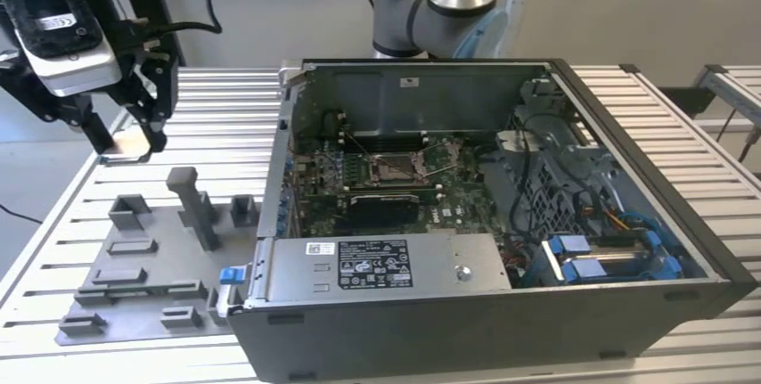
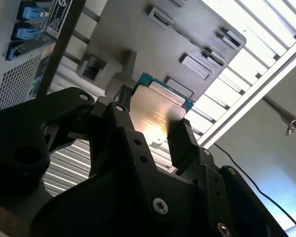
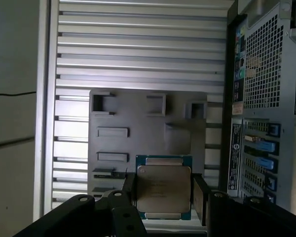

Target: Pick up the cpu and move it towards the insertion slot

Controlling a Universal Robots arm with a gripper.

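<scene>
First wrist view shows you the cpu (image 3: 163, 185) pinched by its edges in the gripper (image 1: 127, 141), likely to spare its flat face. The grey fixture plate (image 3: 138, 123) lies beneath. The insertion slot (image 1: 398, 167) sits well apart, inside the open case (image 1: 476, 330).

Holds the cpu (image 3: 164, 186) in the gripper (image 3: 164, 195), black fingers (image 3: 201, 200) clamped on two opposite edges. Shows the chip's silvery lid square to the camera, with a blue-green rim around it. Looks past it onto a grey fixture plate (image 3: 138, 116) with raised blocks and shallow rectangular pockets. Takes in the slatted aluminium worktop (image 3: 138, 44) under the plate. Catches a computer case (image 3: 266, 74) just beside the plate, with a perforated grille and blue slot connectors.
</scene>
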